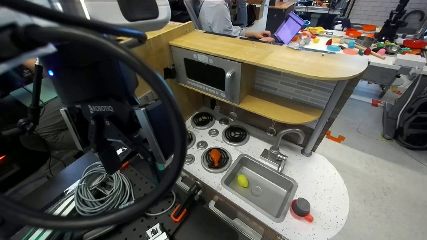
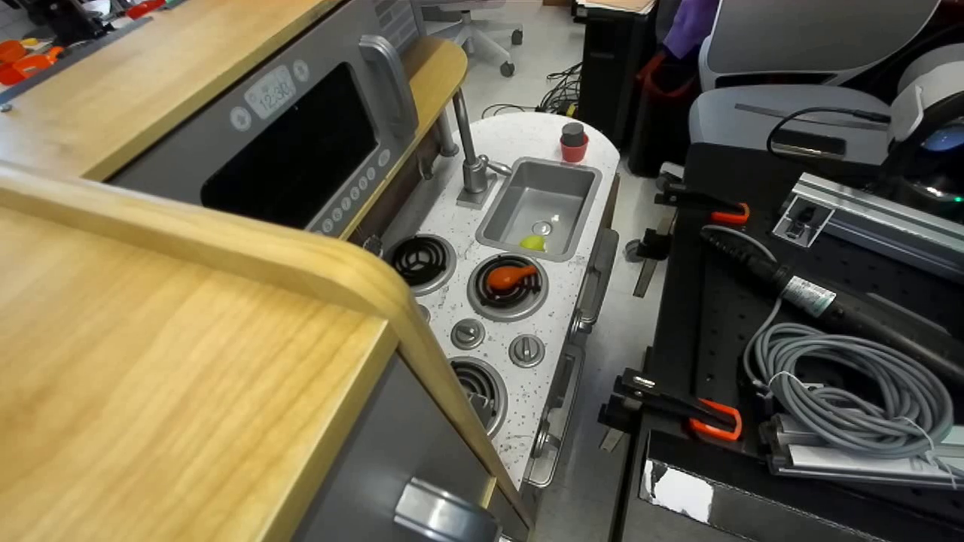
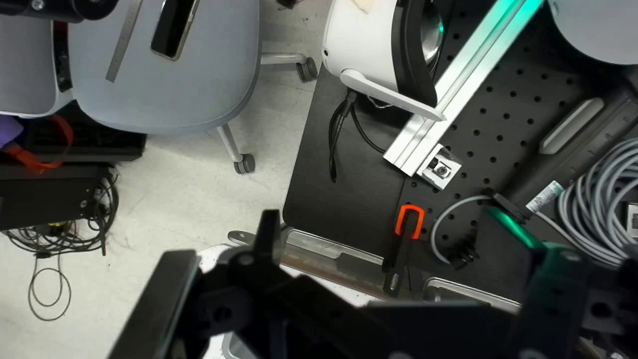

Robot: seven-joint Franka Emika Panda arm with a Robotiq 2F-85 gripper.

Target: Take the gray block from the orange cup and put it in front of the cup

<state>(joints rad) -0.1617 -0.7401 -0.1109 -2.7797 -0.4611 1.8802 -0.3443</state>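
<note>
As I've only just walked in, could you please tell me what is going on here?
The robot's claw is meant to take the gray block out of the orange cup and set it in front. At this moment the claw is open, away from the cup, handling nothing; the block sits in the cup, poking above its rim, on the counter beside the sink.

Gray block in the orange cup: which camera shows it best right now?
An exterior view: the gray block looks largest there, its upper part fully in sight. It also shows, smaller, in an exterior view, sticking up above the orange cup. The wrist view shows none of it.
</note>
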